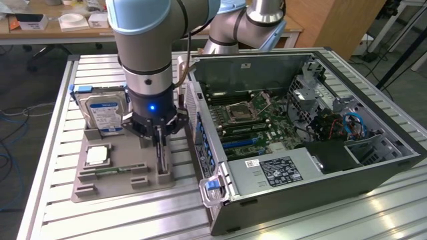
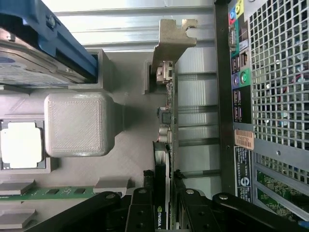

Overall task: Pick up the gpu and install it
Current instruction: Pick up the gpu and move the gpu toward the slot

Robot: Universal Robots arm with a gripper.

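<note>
The gpu (image 1: 162, 159) stands on its long edge in a slot of the grey holder tray (image 1: 120, 189), close beside the open computer case (image 1: 313, 165). My gripper (image 1: 159, 139) hangs straight down over it. In the wrist view the gpu (image 2: 169, 104) runs as a thin edge with its silver end bracket (image 2: 175, 38) at the far end. The gripper (image 2: 164, 205) has one black finger (image 2: 141, 203) against each face of the card, shut on it. The card still sits in the tray slot.
The tray also holds a hard drive (image 1: 103, 112) with a blue-white label, a CPU (image 1: 98, 155) and a RAM stick (image 1: 113, 170). The case's perforated rear panel (image 2: 275, 87) stands right beside the card. The motherboard (image 1: 257, 117) lies exposed inside the case.
</note>
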